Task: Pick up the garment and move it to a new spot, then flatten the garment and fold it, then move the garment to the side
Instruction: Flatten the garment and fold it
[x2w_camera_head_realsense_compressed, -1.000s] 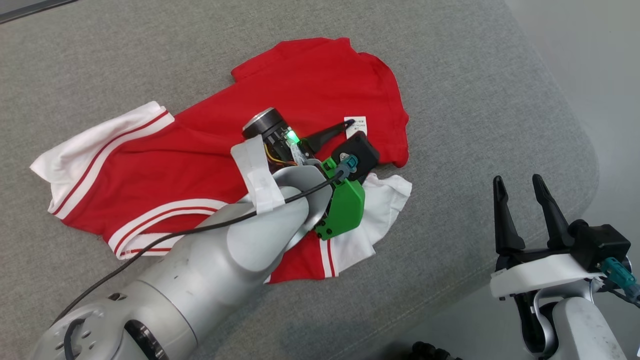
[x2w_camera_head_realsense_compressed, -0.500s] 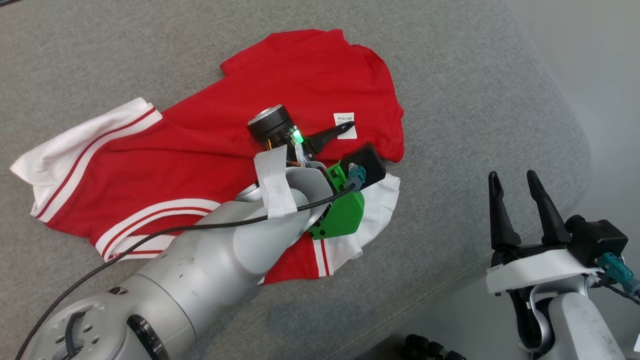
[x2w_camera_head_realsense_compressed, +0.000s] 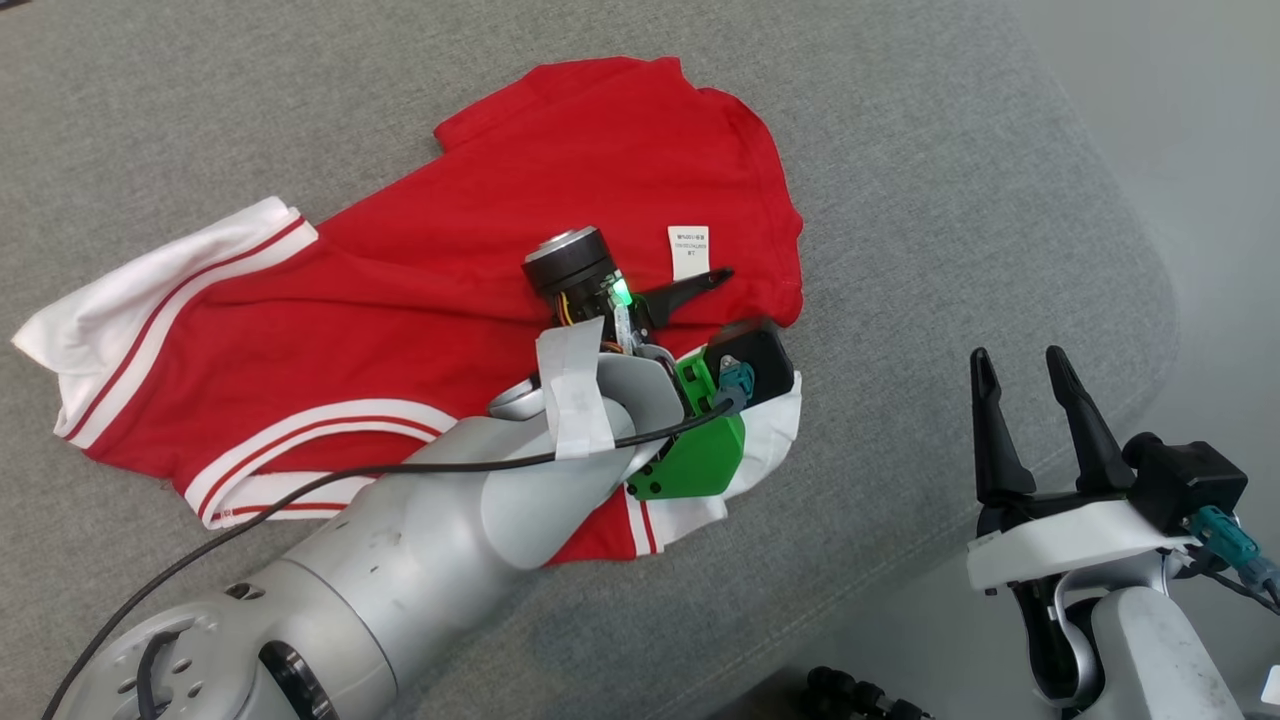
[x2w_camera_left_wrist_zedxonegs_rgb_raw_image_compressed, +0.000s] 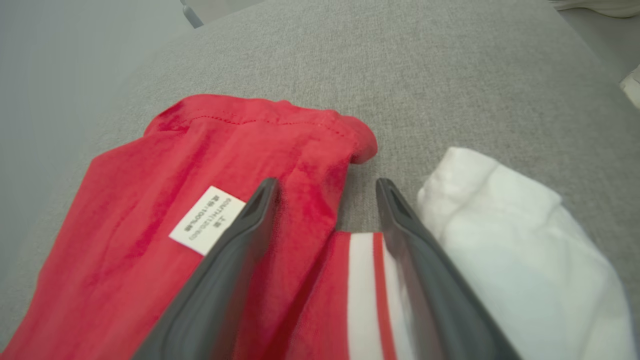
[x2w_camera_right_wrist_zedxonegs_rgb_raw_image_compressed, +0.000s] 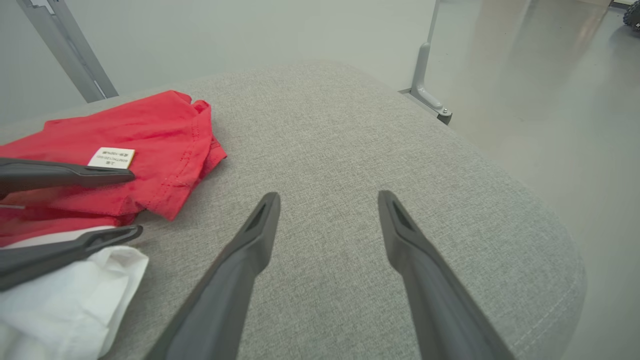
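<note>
The garment (x2w_camera_head_realsense_compressed: 420, 300) is red with white, red-striped sleeves and lies rumpled on the grey cushion (x2w_camera_head_realsense_compressed: 950, 200). A white label (x2w_camera_head_realsense_compressed: 688, 250) shows on its right part. My left gripper (x2w_camera_head_realsense_compressed: 755, 303) hovers low over the garment's right edge, open and holding nothing. In the left wrist view its fingers (x2w_camera_left_wrist_zedxonegs_rgb_raw_image_compressed: 326, 185) straddle the red hem (x2w_camera_left_wrist_zedxonegs_rgb_raw_image_compressed: 150, 200), with a white sleeve (x2w_camera_left_wrist_zedxonegs_rgb_raw_image_compressed: 500, 240) to their right. My right gripper (x2w_camera_head_realsense_compressed: 1018, 356) stands open and empty at the cushion's right edge, apart from the cloth. Its wrist view shows the gripper (x2w_camera_right_wrist_zedxonegs_rgb_raw_image_compressed: 328, 196) over bare cushion, with the garment (x2w_camera_right_wrist_zedxonegs_rgb_raw_image_compressed: 125, 125) to the left.
The cushion's rounded edge (x2w_camera_head_realsense_compressed: 1160, 300) drops to pale floor (x2w_camera_head_realsense_compressed: 1200, 120) on the right. A metal frame leg (x2w_camera_right_wrist_zedxonegs_rgb_raw_image_compressed: 425, 75) stands beyond the cushion's far side. A dark object (x2w_camera_head_realsense_compressed: 850, 700) sits at the bottom edge of the head view.
The head view has shifted a little. My left gripper has slid from the label toward the garment's right hem, still open. The right gripper holds its place.
</note>
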